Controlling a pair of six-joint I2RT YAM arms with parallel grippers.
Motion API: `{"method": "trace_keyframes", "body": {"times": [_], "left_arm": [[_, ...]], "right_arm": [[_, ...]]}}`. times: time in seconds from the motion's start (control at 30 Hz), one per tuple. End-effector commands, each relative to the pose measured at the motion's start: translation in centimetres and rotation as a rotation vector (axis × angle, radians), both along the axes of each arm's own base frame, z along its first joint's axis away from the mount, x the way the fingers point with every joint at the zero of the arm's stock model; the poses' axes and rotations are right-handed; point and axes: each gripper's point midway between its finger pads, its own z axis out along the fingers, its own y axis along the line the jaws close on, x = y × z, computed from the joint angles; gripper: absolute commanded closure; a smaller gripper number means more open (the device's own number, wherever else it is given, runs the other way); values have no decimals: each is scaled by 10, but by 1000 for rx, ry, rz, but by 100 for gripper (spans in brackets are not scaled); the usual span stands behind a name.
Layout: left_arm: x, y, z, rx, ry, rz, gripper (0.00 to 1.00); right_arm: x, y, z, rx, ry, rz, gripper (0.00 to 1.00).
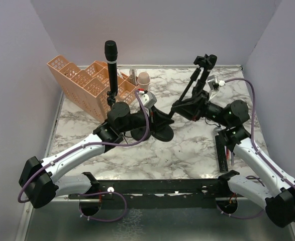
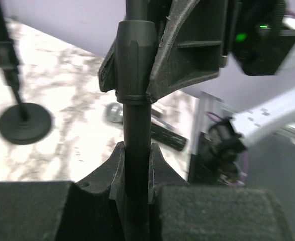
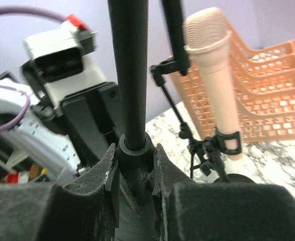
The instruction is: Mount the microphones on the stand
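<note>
Lavender walls (image 1: pixel 162 30) close in a marble table (image 1: pixel 187 150), with an orange basket (image 1: pixel 82 83) at its back left. Both arms reach to the middle of the table and meet on 1 black stand (image 1: pixel 191 85), which appears to lean toward the right, its empty clip (image 1: pixel 206 61) at the top. The left gripper (image 2: pixel 135 165) is clamped on the pole, and the right gripper (image 3: pixel 135 165) is clamped on the same pole at a collar, just beside the left one. A black microphone (image 1: pixel 111 52) stands upright on its own stand next to the basket, and a pink microphone (image 3: pixel 210 75) sits in a clip just behind the held pole. The left wrist view shows a loose microphone (image 2: pixel 114 113) lying on the marble beyond the pole; this looks like the 1 left to mount. The main risk, as I judge it, is that 2 arms share 1 rigid pole: if they move out of step, the pole could twist in the pads, slip, or be strained. With neither gripper free, fetching the loose microphone means letting go, and a leaning stand could topple once 1 grip releases. The pink microphone is close enough that a swing of the pole could knock it over.
</note>
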Motion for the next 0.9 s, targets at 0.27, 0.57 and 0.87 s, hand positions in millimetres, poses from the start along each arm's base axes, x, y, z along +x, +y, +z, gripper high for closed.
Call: {"method": "trace_keyframes", "body": {"times": [0.27,0.57,0.87], "left_arm": [[81,3,41,-10,-259,378,100],[43,-11,31,-59,-110,179,100],[-22,-12,34,-98,-4,-129,100]], "right_arm": [[111,-50,-28,-11,450,-629,99],[55,-28,4,59,215,-344,28],[1,-28,5,95,109,-195,25]]}}
